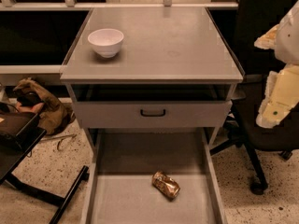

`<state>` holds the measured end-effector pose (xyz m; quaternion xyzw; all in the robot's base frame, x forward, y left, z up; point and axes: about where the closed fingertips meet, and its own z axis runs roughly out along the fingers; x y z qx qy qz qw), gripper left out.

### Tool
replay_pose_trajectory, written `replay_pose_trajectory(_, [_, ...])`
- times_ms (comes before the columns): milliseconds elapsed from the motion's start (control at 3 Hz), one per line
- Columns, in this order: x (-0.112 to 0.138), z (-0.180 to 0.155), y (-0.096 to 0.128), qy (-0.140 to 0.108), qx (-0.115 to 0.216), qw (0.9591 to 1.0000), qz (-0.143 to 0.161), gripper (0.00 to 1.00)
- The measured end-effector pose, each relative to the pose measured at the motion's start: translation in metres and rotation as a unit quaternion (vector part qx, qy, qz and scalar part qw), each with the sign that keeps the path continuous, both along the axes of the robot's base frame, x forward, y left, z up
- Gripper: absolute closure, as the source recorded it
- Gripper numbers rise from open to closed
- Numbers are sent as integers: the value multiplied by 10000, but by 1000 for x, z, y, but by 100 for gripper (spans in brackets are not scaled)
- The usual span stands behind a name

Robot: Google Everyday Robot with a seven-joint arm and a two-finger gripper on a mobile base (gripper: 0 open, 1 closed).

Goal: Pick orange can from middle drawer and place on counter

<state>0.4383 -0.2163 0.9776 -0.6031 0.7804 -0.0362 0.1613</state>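
- Nearest me, the drawer [122,203] is pulled wide open, its floor bare except for the can [166,185].
- The can lies on its side a little right of the middle of that floor, touching neither side wall. Its long axis runs on a slant, from far-left to near-right.
- Above the open drawer is a closed drawer front [107,115] with a black handle [153,113].
- The end effector [279,97] hangs at the right edge of my view, outside the cabinet's right side and over a dark chair [264,136]. It is wide apart. It grips nothing that I can see.
- So the can lies down and to the left of the end effector, and nearer me. I judge that I must come across over the drawer's right wall, then down, and square up across the slant.
- Farthest, the bench [177,45] carries a white bowl [106,42] at its left, so the right half suits the can.
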Motion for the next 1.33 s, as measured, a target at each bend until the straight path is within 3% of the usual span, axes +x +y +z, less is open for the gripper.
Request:
replay_pose_trajectory(333, [0,0,0,0,0,10000,0,0])
replay_pose_trajectory(667, [-11,-37,5,268,180,9995,19,0])
replay_pose_trajectory(1000, [-25,-110,11,537,554,9970,-98,0])
replay_pose_trajectory(1333, [-46,-196,15,1040,902,9898,-369,0])
